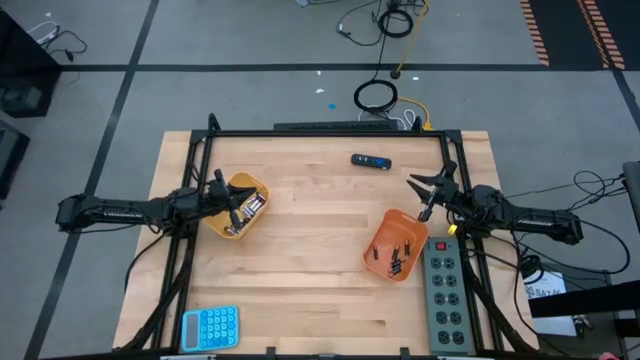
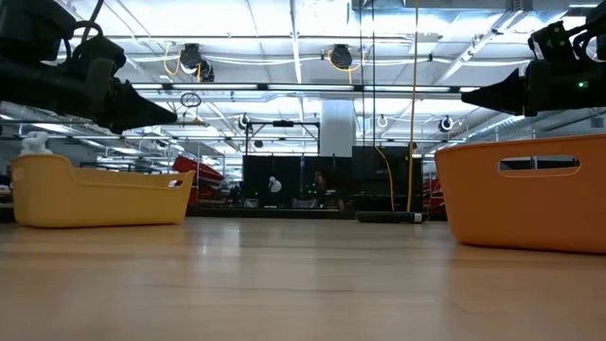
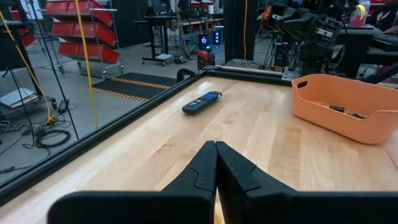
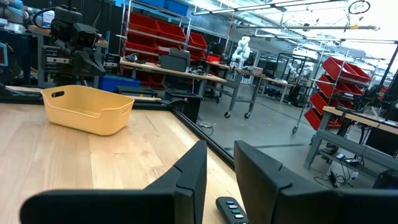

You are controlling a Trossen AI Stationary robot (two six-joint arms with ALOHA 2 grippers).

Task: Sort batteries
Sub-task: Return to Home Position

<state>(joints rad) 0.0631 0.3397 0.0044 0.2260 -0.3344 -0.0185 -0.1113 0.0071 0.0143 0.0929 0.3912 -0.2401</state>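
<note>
Jaws of the left gripper [image 1: 232, 207] are pressed together with nothing between them; its wrist view shows the two dark fingers [image 3: 202, 168] meeting along one line. It hangs over the right side of the yellow bin [image 1: 258, 186], above the rim and clear of it in the low view. That bin stands on the left part of the table [image 1: 310, 280] and holds the silver batteries [image 1: 248, 209], lying in a loose heap on its floor.

Over on the right, the right gripper [image 1: 420, 198] has its jaws nearly closed and holds nothing; a small gap shows between its fingers [image 4: 186, 171] in its wrist view. It hangs just beyond the far right corner of the orange bin [image 1: 385, 228], higher than the bin's rim. The dark batteries [image 1: 395, 262] lie in the near end of this bin.

Between the two bins the wood is bare. A black-and-blue remote [image 1: 371, 160] lies near the far edge, well apart from both bins. A grey power strip [image 1: 447, 295] runs along the right edge, just beside the orange bin, and a blue calculator [image 1: 210, 327] sits at the near left corner.
</note>
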